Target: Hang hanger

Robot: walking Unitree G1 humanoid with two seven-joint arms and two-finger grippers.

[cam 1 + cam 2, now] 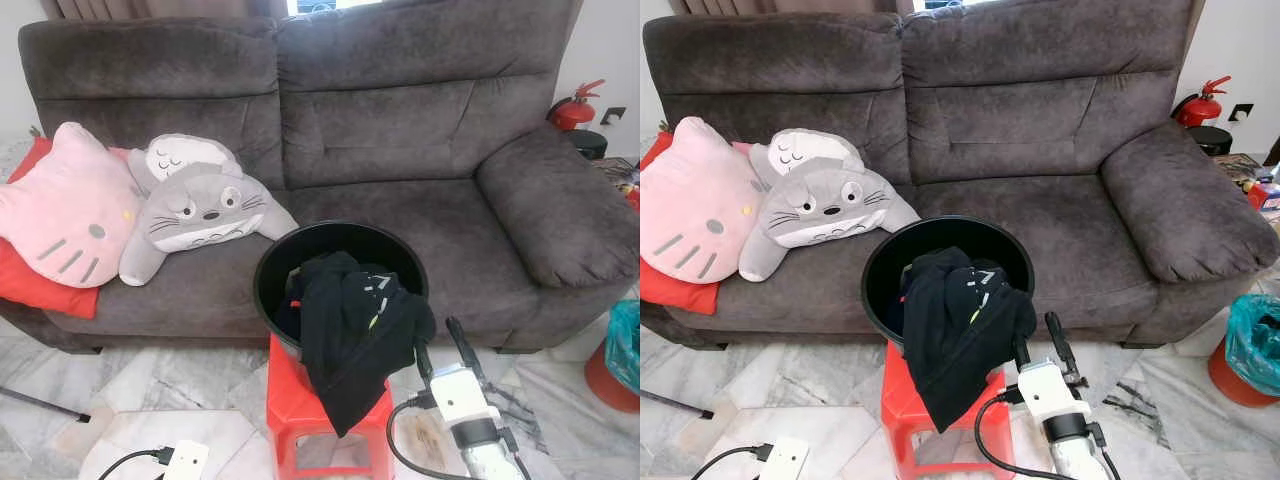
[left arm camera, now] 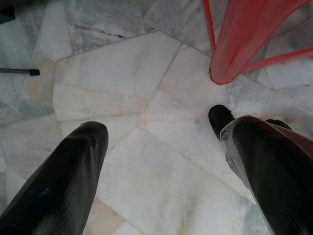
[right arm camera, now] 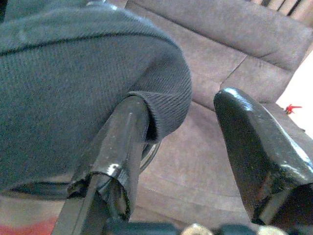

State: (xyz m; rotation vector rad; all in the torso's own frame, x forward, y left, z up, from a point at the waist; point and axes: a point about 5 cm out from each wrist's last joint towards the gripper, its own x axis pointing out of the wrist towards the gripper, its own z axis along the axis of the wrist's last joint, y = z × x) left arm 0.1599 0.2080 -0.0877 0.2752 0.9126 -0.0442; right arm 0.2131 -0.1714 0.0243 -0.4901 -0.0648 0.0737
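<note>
Right gripper (image 1: 442,346) meets black garment (image 1: 352,325) spilling from black bucket (image 1: 275,262) on red stool (image 1: 290,400).
Its jaws gape wide, one finger touching cloth at the bucket's 4 o'clock; left gripper (image 2: 161,147), spread wide, hangs above the marble floor (image 2: 122,83). Hanger indiscernible.

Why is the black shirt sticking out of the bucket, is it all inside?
Partly out. The black shirt spills over the black bucket's front rim and hangs down past the red stool.
</note>
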